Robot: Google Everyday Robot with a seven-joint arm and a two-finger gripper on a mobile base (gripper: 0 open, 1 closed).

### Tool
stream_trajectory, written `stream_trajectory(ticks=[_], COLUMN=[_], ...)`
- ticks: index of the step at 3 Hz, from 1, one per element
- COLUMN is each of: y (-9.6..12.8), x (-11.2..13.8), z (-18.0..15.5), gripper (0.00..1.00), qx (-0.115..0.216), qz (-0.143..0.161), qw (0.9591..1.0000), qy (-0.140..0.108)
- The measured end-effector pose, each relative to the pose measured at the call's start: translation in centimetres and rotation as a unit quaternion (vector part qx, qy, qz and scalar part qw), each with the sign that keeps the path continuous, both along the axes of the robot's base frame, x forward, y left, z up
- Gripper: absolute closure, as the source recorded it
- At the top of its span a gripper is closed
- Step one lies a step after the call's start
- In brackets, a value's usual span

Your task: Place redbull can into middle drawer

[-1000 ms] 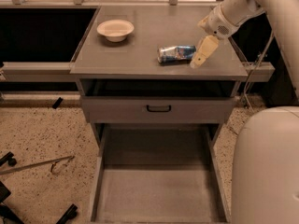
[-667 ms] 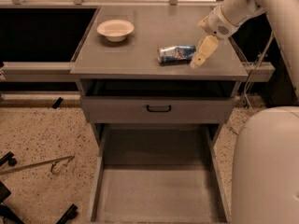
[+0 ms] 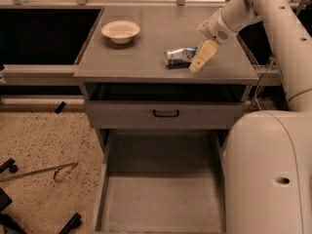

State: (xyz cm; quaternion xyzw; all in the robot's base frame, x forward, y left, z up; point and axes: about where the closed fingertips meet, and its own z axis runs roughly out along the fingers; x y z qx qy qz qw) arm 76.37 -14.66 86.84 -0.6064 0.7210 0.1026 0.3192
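Observation:
The redbull can (image 3: 178, 57) lies on its side on the grey cabinet top (image 3: 146, 52), right of centre. My gripper (image 3: 202, 57) hangs from the cream arm at the upper right, right at the can's right end and covering part of it. The middle drawer (image 3: 161, 199) is pulled out at the bottom of the cabinet, with its flat grey floor showing and nothing in it.
A cream round bowl (image 3: 120, 31) sits at the back left of the cabinet top. A grey drawer front with a small black handle (image 3: 165, 113) sits above the open drawer. My white arm (image 3: 268, 174) fills the lower right. A thin metal rod (image 3: 44, 172) lies on the speckled floor.
My gripper has moved slightly left, closer onto the can's right end. The can and the drawer have not moved.

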Motion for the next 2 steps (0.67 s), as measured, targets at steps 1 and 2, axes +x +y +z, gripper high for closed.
stream_trajectory(ticks=[1,2], y=[1.4,2.2], x=[0.9,1.4], z=[-1.2,-2.4], gripper=[0.0,0.0], qx=[0.011,0.018], qz=[0.016,0.022], qw=[0.9998,0.9994], qy=[0.007,0.019])
